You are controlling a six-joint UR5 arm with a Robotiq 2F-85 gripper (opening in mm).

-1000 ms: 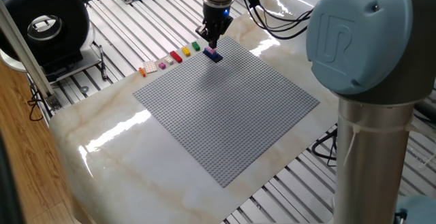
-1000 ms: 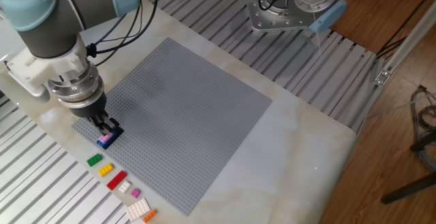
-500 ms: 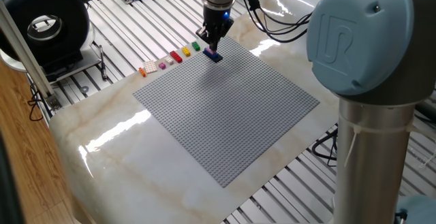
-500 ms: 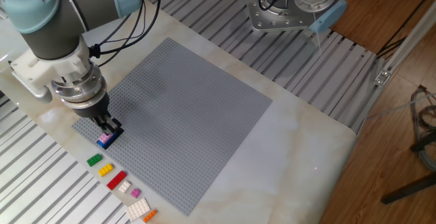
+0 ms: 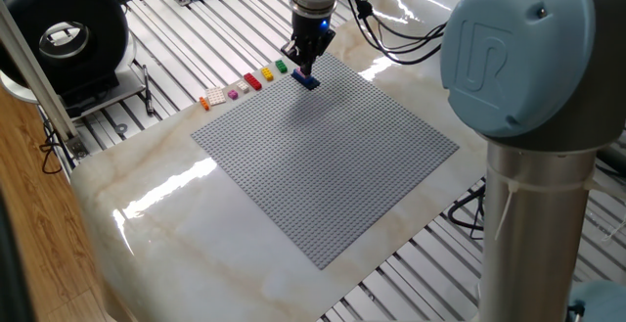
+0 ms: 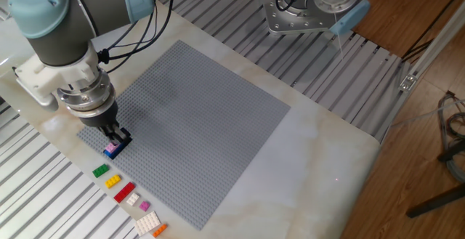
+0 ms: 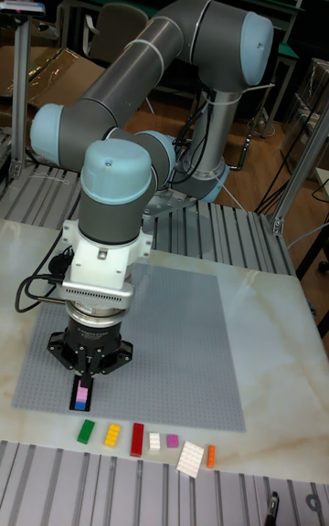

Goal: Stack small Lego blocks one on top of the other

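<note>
gripper (image 6: 115,139) over pink block (image 6: 112,149), green block (image 6: 100,171) beside

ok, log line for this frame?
gripper: over pink brick, shut, grip unclear | pink brick: on blue brick | stack: baseplate corner

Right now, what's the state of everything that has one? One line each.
end effector: over the stack, shut
pink brick: on top of blue brick
blue brick: on baseplate corner
green brick: loose, unstacked
yellow brick: loose, unstacked
red brick: loose, unstacked
orange brick: loose, unstacked
baseplate: lying flat
</note>
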